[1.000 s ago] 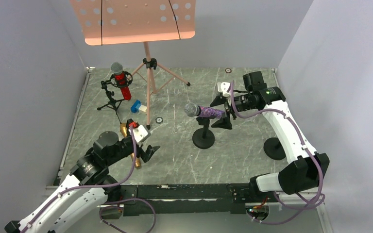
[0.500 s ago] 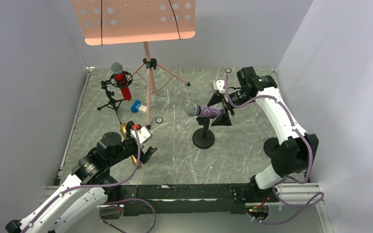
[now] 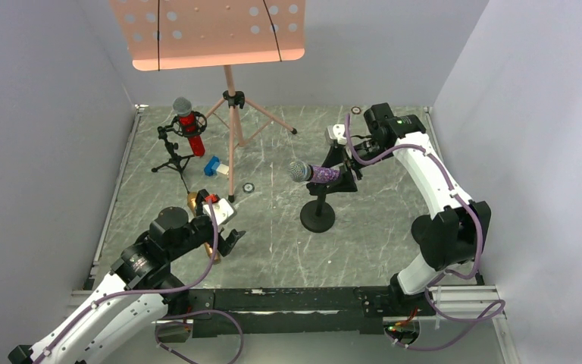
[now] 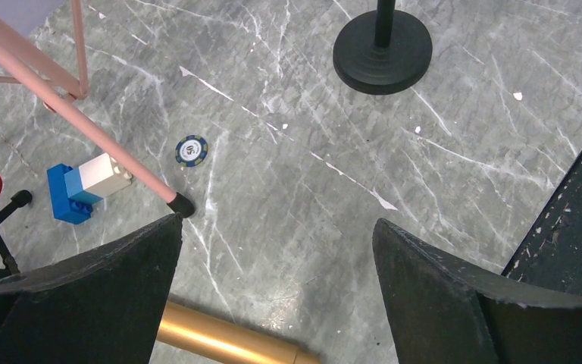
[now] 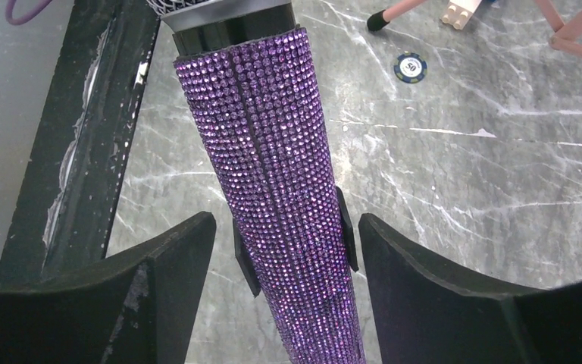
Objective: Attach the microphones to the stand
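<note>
**Right gripper closes in on the purple microphone.** The right gripper [image 3: 342, 171] straddles the tail end of the purple microphone [image 3: 320, 174]. The microphone lies nearly level in the clip of a round-base stand [image 3: 317, 217] at the middle of the counter [image 3: 379, 235], its grey mesh head pointing toward the left arm's side. In the right wrist view, the glittery barrel runs up between the two fingers [image 5: 163, 265], with the black clip [image 5: 246, 262] hugging it on both sides. A strip of counter shows between each finger and the clip, narrower on the right. The gripper is therefore partly open around the microphone and has hold of nothing.

At the near left, the left gripper [image 3: 221, 227] hangs spread wide and empty, well above the gold microphone [image 3: 192, 202], which lies flat on the counter. In the left wrist view, the gold barrel pokes out from under one finger [image 4: 83, 296] and stops short of the other. That finger does not touch it.

The red microphone [image 3: 190, 127] sits tilted in a small black tripod stand [image 3: 171, 155] at the far left, well apart from both grippers. Between it and the purple microphone are a pink music stand [image 3: 229, 114], a blue-and-white block [image 3: 214, 166] and a poker chip [image 3: 248, 187].
</note>
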Robot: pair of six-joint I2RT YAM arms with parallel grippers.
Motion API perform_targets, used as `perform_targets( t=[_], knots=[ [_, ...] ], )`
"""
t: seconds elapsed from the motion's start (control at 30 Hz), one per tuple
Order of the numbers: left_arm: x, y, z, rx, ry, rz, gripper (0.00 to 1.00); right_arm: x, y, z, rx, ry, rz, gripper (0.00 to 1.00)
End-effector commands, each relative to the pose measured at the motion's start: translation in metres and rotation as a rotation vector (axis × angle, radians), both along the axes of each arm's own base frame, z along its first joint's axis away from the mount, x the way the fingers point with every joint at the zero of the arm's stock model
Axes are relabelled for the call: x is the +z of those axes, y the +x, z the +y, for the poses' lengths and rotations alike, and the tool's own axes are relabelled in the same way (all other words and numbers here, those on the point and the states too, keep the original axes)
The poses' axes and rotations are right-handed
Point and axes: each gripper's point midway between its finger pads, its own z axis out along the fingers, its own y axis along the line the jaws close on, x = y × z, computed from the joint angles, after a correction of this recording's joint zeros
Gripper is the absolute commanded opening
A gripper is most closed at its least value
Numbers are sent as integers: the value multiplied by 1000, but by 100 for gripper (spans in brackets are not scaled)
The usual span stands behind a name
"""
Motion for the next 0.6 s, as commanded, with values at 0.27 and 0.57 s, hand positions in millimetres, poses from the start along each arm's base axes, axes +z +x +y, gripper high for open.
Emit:
perform_targets(
  t=[0.27,0.57],
  knots=[
    [15,2,-1,-1,-19,-39,99,13,5,4,8,27,-66,41],
    [16,2,0,6,-22,-43,99,43,55,11,-163,74,-193,33]
  ],
)
